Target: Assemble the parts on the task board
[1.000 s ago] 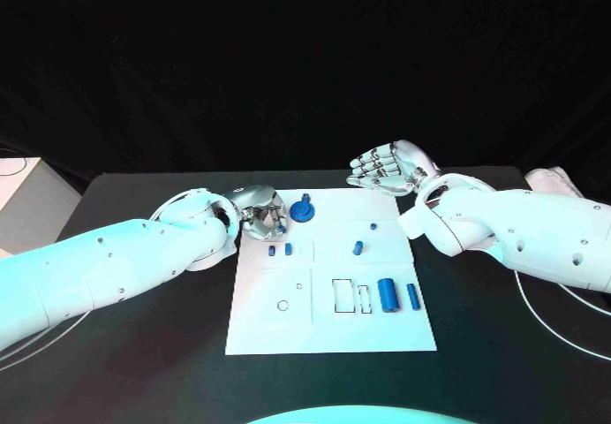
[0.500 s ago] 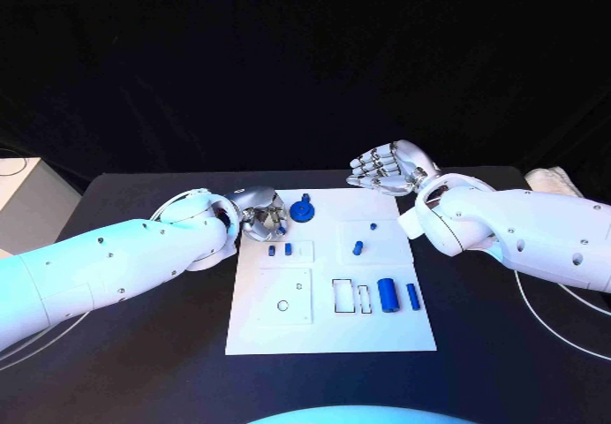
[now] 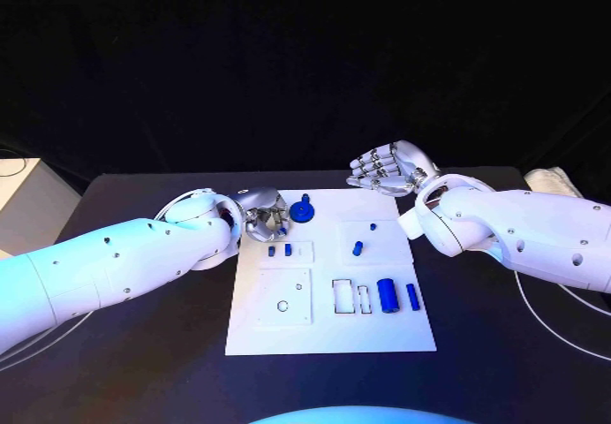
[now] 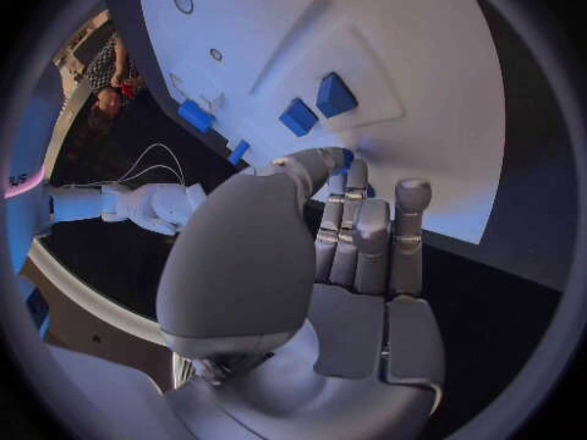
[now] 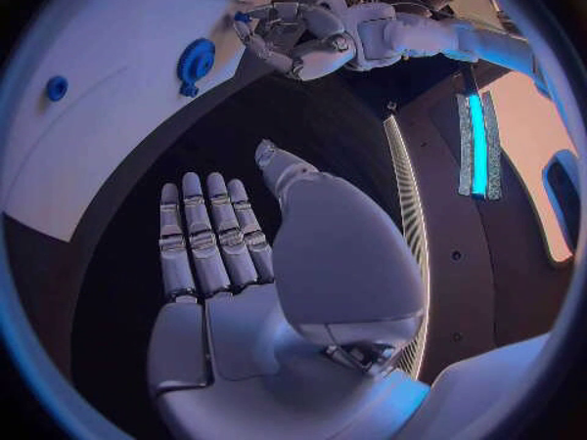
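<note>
Here the left hand (image 3: pixel 264 214) sits at the board's (image 3: pixel 328 331) far left corner, fingers curled together; whether it holds anything I cannot tell. The right hand (image 3: pixel 388 168) hovers beyond the board, fingers apart, empty.

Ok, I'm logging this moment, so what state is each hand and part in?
left hand: fingers curled, at the task board's far left corner
right hand: open, holding nothing, beyond the board
round blue part: on the board, untouched
blue cylinders: lying on the board
</note>
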Robot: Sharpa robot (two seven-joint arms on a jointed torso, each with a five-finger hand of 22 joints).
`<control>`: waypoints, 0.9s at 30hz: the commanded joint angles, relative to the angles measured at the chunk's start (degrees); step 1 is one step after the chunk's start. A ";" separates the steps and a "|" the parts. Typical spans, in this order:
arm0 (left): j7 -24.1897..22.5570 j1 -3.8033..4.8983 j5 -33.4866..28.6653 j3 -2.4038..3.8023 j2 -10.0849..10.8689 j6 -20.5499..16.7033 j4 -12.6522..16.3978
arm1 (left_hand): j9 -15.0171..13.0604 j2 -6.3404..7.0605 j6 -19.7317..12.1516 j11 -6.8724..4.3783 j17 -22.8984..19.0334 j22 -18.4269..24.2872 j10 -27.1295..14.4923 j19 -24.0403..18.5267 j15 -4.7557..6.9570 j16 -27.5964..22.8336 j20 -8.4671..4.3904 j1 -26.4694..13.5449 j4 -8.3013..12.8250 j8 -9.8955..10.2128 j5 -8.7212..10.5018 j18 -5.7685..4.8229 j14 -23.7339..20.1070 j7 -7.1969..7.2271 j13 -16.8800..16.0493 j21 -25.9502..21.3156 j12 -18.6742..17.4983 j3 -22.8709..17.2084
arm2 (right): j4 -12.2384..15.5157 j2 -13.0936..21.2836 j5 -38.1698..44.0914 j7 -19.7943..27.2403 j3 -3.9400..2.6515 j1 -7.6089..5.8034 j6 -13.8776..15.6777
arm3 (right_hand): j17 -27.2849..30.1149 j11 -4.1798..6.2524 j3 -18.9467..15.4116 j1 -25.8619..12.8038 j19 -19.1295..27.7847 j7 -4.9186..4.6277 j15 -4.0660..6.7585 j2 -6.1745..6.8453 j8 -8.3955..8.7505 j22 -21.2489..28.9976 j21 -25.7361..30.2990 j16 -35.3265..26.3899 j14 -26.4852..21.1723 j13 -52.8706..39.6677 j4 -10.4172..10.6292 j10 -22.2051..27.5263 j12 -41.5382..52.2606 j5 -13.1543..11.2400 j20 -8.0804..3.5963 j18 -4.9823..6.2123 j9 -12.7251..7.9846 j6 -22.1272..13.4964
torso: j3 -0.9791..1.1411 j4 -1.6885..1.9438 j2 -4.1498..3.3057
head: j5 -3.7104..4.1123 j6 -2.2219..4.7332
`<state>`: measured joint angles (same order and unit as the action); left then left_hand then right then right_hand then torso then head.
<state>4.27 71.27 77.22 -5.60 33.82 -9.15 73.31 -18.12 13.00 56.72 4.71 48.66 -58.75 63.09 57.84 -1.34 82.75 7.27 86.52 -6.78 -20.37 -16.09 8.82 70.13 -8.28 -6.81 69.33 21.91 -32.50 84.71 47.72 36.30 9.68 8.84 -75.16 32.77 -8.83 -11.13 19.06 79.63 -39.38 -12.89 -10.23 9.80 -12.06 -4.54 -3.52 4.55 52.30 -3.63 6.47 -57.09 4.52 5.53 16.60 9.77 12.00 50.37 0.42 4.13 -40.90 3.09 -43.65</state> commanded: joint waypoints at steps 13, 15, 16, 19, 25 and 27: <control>0.43 -0.05 0.82 -0.32 -1.04 3.63 -0.13 | -0.12 -0.27 0.48 0.07 0.25 0.01 0.49 0.34 0.11 0.12 0.00 -0.62 0.35 -0.03 -0.27 -0.42 0.51 -0.09 -0.13 0.34 -0.21 0.01 | 0.29 0.07 0.60 0.72 -0.01 0.00 -0.23 | 0.05 -0.05 0.10 -0.07 0.15 -0.79 -0.04 -0.51 0.27 0.04 0.03 -0.38 0.35 0.01 -0.34 -0.49 -0.23 -0.01 0.04 0.31 -0.05 0.30 | 0.00 0.03 0.00 | 0.18 -0.18; 0.56 -0.05 0.92 -0.34 -0.97 3.67 -0.17 | -0.13 -0.27 0.49 0.06 0.27 0.01 0.50 0.33 0.12 0.12 0.00 -0.63 0.35 -0.03 -0.27 -0.42 0.52 -0.09 -0.13 0.33 -0.21 0.01 | 0.29 0.09 0.60 0.72 -0.01 0.00 -0.23 | 0.05 -0.05 0.10 -0.07 0.15 -0.79 -0.04 -0.51 0.27 0.04 0.03 -0.38 0.35 0.01 -0.34 -0.49 -0.23 -0.01 0.04 0.31 -0.05 0.30 | -0.01 0.03 0.01 | 0.16 -0.17; 0.58 -0.06 0.96 -0.34 -0.93 3.58 -0.18 | -0.14 -0.29 0.52 0.05 0.30 0.03 0.53 0.31 0.12 0.13 0.00 -0.65 0.36 -0.04 -0.27 -0.41 0.54 -0.09 -0.15 0.32 -0.22 0.00 | 0.29 0.10 0.60 0.72 -0.01 0.00 -0.23 | 0.12 -0.05 0.14 -0.12 0.11 -0.79 -0.04 -0.50 0.32 0.12 0.03 -0.41 0.38 0.00 -0.39 -0.53 -0.27 -0.01 0.04 0.31 -0.08 0.36 | -0.02 0.03 0.00 | 0.16 -0.18; 0.64 -0.06 1.04 -0.35 -0.77 3.29 -0.20 | -0.15 -0.32 0.57 0.04 0.27 0.03 0.58 0.32 0.13 0.12 0.00 -0.65 0.38 -0.04 -0.26 -0.41 0.52 -0.07 -0.17 0.32 -0.22 -0.01 | 0.27 0.12 0.60 0.71 -0.01 0.00 -0.23 | 0.12 -0.05 0.14 -0.12 0.11 -0.79 -0.04 -0.50 0.32 0.12 0.03 -0.41 0.38 0.00 -0.39 -0.53 -0.27 -0.01 0.04 0.31 -0.08 0.36 | -0.07 0.06 0.00 | 0.19 -0.13; 0.60 -0.07 1.01 -0.35 -0.50 2.76 -0.13 | -0.16 -0.22 0.44 0.06 0.47 -1.60 0.54 2.01 0.15 0.16 -0.03 -0.74 0.55 0.17 -0.26 -0.83 0.64 -0.09 -0.25 1.44 -0.48 -0.03 | 0.21 0.12 0.60 0.70 -0.01 0.00 -0.23 | 0.12 -0.05 0.14 -0.12 0.11 -0.79 -0.04 -0.50 0.32 0.12 0.03 -0.41 0.38 0.00 -0.39 -0.53 -0.27 -0.01 0.04 0.31 -0.08 0.36 | -0.07 0.11 0.02 | 0.21 -0.19; 0.55 -0.07 0.97 -0.36 -0.45 2.64 -0.10 | -0.11 -0.16 0.16 0.14 0.38 -1.53 0.37 1.95 0.10 0.14 -0.03 -0.87 0.62 0.45 -0.29 -0.81 0.61 -0.16 -0.29 1.43 -0.74 -0.09 | 0.17 0.10 0.60 0.70 -0.01 0.00 -0.24 | 0.12 -0.05 0.14 -0.12 0.11 -0.79 -0.04 -0.50 0.32 0.12 0.03 -0.41 0.38 0.00 -0.39 -0.53 -0.27 -0.01 0.04 0.31 -0.08 0.36 | -0.10 0.14 0.04 | 0.16 -0.19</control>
<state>4.72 71.45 77.91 -5.70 33.28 -7.96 73.13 -18.24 12.76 57.08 4.72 49.08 -60.30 63.50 59.61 -1.13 82.75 7.19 86.15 -6.39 -20.04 -16.09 8.82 70.33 -8.34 -7.12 70.61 21.28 -32.57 84.85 47.84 36.33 9.68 8.84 -75.16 32.77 -8.76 -11.13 19.22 79.63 -39.38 -12.88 -10.23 9.80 -12.05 -4.46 -3.52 4.33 52.30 -3.63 6.31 -57.09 4.52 5.53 16.60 9.77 12.00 50.37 0.34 4.21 -40.89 3.28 -43.82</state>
